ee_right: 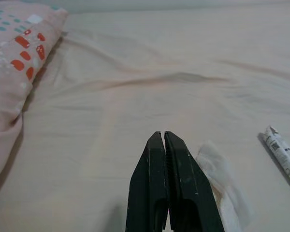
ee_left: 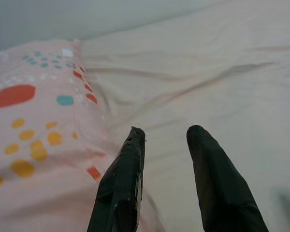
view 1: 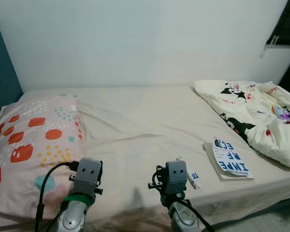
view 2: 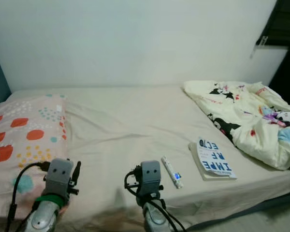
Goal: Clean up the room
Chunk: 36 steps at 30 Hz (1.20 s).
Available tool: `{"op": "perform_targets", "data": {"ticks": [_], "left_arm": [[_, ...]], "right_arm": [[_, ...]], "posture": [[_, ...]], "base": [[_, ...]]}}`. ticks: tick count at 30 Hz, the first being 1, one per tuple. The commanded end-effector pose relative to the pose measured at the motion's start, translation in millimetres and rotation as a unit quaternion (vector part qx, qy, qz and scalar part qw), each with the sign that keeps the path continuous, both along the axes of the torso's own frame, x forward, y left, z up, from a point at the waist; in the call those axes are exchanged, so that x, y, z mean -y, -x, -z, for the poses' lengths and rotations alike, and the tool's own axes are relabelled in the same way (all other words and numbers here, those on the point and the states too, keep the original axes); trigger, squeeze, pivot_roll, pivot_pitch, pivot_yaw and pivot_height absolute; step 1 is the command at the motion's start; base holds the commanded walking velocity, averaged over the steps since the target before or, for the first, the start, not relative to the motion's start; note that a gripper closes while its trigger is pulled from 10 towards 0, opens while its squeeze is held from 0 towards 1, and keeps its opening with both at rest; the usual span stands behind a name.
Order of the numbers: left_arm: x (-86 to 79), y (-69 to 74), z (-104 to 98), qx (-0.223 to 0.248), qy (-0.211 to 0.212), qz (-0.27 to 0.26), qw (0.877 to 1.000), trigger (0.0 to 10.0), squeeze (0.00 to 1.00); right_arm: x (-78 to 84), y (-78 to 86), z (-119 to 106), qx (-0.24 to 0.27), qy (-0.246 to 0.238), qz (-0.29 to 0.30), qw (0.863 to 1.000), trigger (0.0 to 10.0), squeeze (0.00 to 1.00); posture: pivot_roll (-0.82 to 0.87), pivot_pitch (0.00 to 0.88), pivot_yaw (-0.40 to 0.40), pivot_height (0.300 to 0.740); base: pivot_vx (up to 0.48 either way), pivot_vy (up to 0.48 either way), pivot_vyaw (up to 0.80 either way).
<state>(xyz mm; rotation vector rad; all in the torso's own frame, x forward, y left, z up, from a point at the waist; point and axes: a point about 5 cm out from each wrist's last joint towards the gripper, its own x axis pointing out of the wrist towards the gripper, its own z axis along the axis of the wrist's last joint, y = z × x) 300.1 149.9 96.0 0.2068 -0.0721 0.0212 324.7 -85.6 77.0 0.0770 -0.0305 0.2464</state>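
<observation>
A bed with a beige sheet [view 1: 145, 125] lies before me. On its front right are a book [view 1: 229, 158] with blue lettering and a small white tube [view 2: 171, 172]. A crumpled cartoon-print blanket [view 1: 258, 116] is heaped at the right. A pillow [view 1: 34, 145] with orange and teal spots lies at the left. My left gripper [ee_left: 166, 133] hovers open over the sheet beside the pillow's edge, holding nothing. My right gripper [ee_right: 163, 135] is shut and empty, low over the sheet. A crumpled white tissue [ee_right: 217, 179] lies just beside its fingers, and the tube [ee_right: 282, 154] lies further out.
A white wall runs behind the bed. A blue headboard [view 1: 0, 72] stands at the left. A dark window frame [view 1: 287, 24] is at the top right. A strip of floor [view 1: 280, 222] shows past the bed's front right corner.
</observation>
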Motion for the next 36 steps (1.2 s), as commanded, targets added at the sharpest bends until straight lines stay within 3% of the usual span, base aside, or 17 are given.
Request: {"op": "perform_targets", "data": {"ticks": [1,29,36], "left_arm": [[0.0,1.8,-0.3,-0.001,-0.002,-0.003,1.000,10.0,0.00],[16.2,9.2,13.8,-0.036,-0.001,0.006,0.999,10.0,0.00],[16.0,9.5,14.7,-0.036,0.016,0.000,0.999,10.0,0.00]], "right_arm": [[1.2,1.3,1.5,-0.003,-0.003,-0.003,1.000,10.0,0.00],[1.9,11.0,14.5,-0.033,-0.004,0.000,0.999,10.0,0.00],[0.9,10.6,14.1,-0.033,-0.004,-0.002,0.999,10.0,0.00]], "posture": [[0.05,0.027,-0.041,0.614],[0.06,0.020,-0.024,0.734],[0.06,0.017,-0.027,0.740]], "base": [[0.000,0.000,0.00],[0.000,0.000,0.00],[0.000,0.000,0.00]]}}
